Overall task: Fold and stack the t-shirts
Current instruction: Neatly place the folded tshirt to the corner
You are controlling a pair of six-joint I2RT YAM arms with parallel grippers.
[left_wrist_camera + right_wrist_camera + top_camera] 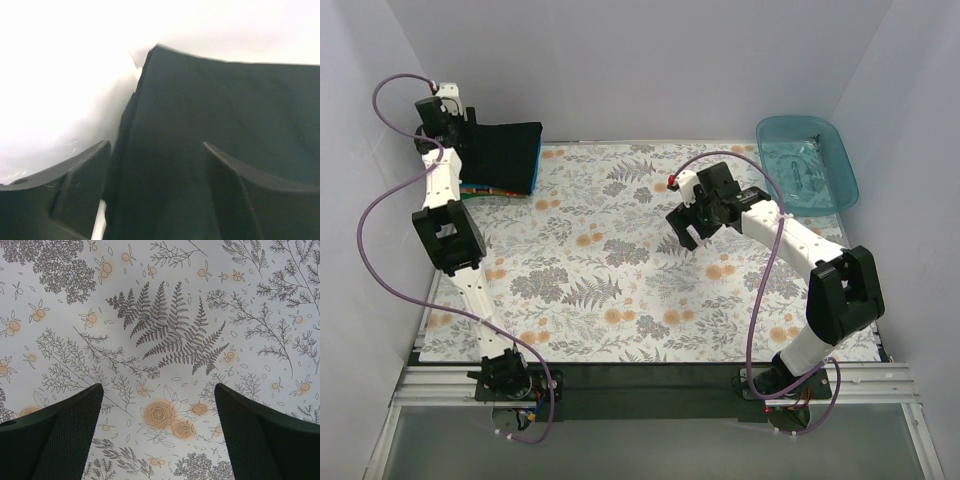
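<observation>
A folded black t-shirt tops a stack at the table's far left corner. A bright blue shirt's edge shows along the stack's right side, and orange and green slivers show under its near edge. My left gripper hovers at the stack's left end. In the left wrist view it is open, jaws wide apart, with the black shirt filling the space below them. My right gripper is open and empty above the tablecloth, right of centre; it also shows in the right wrist view.
A floral-print white tablecloth covers the table; it also shows in the right wrist view. A translucent teal plastic tub sits at the far right corner. White walls enclose the back and both sides, close to the stack.
</observation>
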